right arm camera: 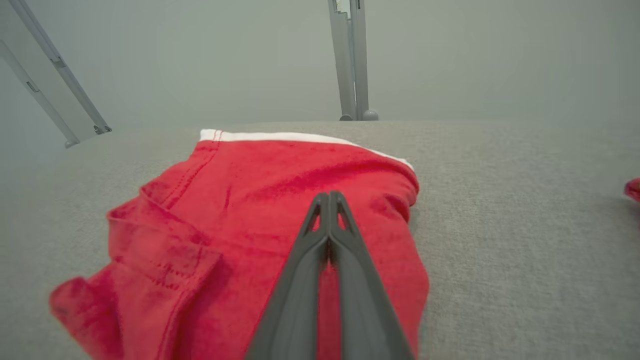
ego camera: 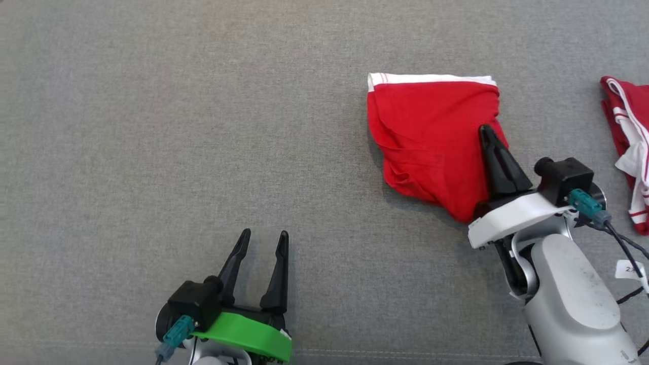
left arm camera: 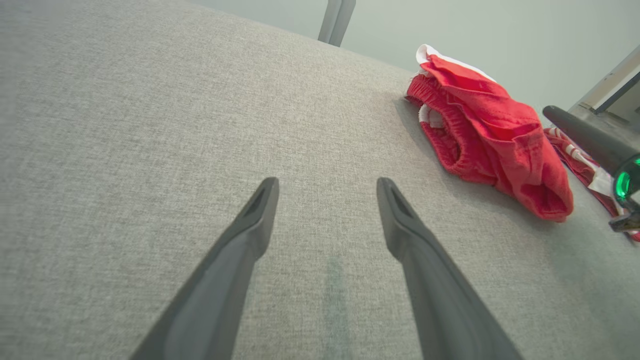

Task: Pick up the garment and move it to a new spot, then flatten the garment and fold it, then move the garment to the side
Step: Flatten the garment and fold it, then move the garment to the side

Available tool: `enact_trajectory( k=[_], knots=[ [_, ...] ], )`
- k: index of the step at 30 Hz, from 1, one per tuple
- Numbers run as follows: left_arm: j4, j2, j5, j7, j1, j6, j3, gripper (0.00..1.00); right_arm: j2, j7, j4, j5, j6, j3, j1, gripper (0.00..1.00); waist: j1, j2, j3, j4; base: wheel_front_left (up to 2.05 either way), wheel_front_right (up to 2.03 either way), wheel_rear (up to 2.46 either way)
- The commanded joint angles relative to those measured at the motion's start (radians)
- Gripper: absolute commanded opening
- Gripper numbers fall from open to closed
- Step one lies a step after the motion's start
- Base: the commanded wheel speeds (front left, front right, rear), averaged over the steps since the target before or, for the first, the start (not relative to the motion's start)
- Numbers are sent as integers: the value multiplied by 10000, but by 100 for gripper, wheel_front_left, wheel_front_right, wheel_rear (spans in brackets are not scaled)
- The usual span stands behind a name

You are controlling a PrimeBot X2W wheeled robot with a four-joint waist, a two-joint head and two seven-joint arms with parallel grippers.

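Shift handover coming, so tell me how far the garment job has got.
Done, apparently: the red garment lies folded, white waistband at its far edge. In hand: the right gripper is shut over its right side; a pinch isn't clear. The left gripper hangs open. Left: moving it aside.

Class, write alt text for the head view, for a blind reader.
A folded, white-banded red garment lies on grey fabric, the shut right gripper over it. The open left gripper sits lower left; another red-and-white garment lies at the right edge.
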Motion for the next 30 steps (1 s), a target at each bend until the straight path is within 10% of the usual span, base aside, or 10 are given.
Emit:
enact_trajectory(
  k=[1,17,18,20,21,30],
  knots=[
    [-41,18,24,-30,-200,13,40,100,91,-18,254,-224,-12,58,-156,0,0,0,394,546,0,0,0],
    [-478,15,-219,-30,-72,153,508,100,711,-22,435,-697,-12,2471,-1,0,0,0,74,772,0,0,0],
    [-507,15,-244,-31,-5,160,552,100,728,-22,261,-555,-12,2339,97,16,0,0,-15,714,0,0,0],
    [-598,15,-286,-31,89,193,663,100,756,-21,-41,-364,-11,1959,363,89,0,0,-192,598,0,0,0],
    [-643,15,-325,-30,153,211,730,100,763,-21,-109,-312,-11,1787,501,100,0,0,-287,535,0,0,0],
    [-746,15,-366,-30,317,165,797,100,82,286,1366,690,-9,305,138,100,0,0,-560,100,0,0,0]
  ],
)
